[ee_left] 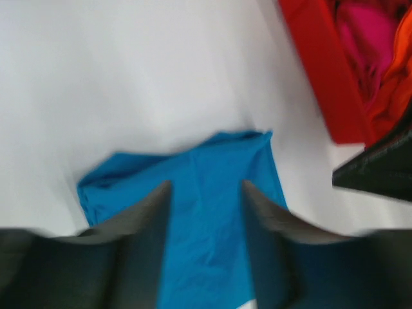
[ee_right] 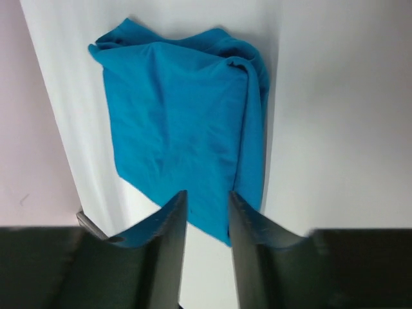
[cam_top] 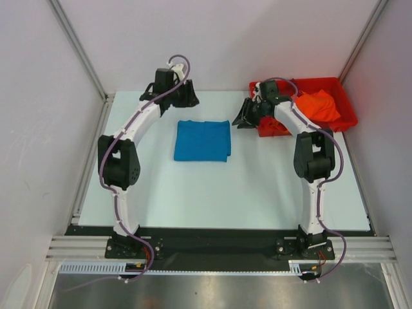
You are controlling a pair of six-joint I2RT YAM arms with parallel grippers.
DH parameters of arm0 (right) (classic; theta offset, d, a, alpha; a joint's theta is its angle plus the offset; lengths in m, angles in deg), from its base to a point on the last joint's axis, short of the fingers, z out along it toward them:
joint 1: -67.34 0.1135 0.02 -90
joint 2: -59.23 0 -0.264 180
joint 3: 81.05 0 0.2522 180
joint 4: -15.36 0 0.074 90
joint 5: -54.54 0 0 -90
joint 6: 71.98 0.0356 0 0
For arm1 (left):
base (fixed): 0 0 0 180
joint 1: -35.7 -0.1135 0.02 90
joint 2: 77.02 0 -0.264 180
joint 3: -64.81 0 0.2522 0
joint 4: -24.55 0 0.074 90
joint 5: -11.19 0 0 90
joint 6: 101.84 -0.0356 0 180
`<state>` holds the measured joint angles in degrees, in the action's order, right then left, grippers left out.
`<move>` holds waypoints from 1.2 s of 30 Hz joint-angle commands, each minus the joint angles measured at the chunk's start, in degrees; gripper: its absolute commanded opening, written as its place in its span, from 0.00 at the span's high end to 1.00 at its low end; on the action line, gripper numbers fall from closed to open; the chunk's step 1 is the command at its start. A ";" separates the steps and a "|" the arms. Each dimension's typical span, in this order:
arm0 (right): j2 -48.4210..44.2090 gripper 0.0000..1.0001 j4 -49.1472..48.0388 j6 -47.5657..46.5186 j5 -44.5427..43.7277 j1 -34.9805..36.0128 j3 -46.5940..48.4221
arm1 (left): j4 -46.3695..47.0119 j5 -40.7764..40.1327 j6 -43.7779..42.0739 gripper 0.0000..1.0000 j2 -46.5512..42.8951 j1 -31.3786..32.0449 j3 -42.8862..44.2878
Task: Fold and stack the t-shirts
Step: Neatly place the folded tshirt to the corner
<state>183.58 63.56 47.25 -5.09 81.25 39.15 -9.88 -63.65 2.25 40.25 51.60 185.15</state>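
Observation:
A teal-blue t-shirt (cam_top: 202,141) lies folded into a rectangle flat on the white table. It also shows in the left wrist view (ee_left: 219,161) and the right wrist view (ee_right: 180,116). My left gripper (cam_top: 190,100) hovers above the table behind the shirt's far left corner, open and empty (ee_left: 206,187). My right gripper (cam_top: 241,120) hovers just right of the shirt's far right corner, open and empty with a narrower gap (ee_right: 207,194). An orange t-shirt (cam_top: 318,106) and a magenta-pink t-shirt (ee_left: 364,32) lie crumpled in the red bin. I cannot make out a dark red shirt.
The red plastic bin (cam_top: 322,80) stands at the far right of the table, partly behind my right arm, and its wall shows in the left wrist view (ee_left: 315,58). White walls enclose the table on three sides. A black strip runs along the near edge (cam_top: 212,238).

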 commanded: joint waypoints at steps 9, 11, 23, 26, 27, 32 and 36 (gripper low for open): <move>11.34 0.81 -12.79 7.14 4.78 3.31 7.03 | 2.47 9.80 3.13 0.66 4.01 -4.21 -5.07; 13.27 0.81 -15.35 9.16 5.22 3.40 7.21 | 2.82 12.08 4.89 0.67 6.82 -4.82 -4.46; 20.84 0.87 -23.80 15.68 2.86 2.17 11.43 | 6.78 16.75 14.12 0.70 19.38 -10.09 -1.91; 20.93 0.88 -24.41 15.59 0.92 0.95 10.38 | 7.57 16.66 16.49 0.70 21.58 -11.68 0.46; 21.02 0.88 -24.76 15.76 0.48 0.68 10.11 | 8.18 16.83 17.02 0.70 22.38 -11.94 0.99; 24.17 0.87 -22.94 15.33 0.83 -0.64 14.14 | 5.46 17.27 16.94 0.68 25.46 -12.30 6.52; 25.15 0.86 -18.27 13.75 0.74 -0.99 18.28 | 2.65 15.87 14.92 0.61 23.36 -12.39 7.15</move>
<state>207.21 41.64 61.76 -2.20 82.35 53.42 -5.35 -44.66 19.10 64.38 40.17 190.44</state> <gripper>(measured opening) 0.135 0.363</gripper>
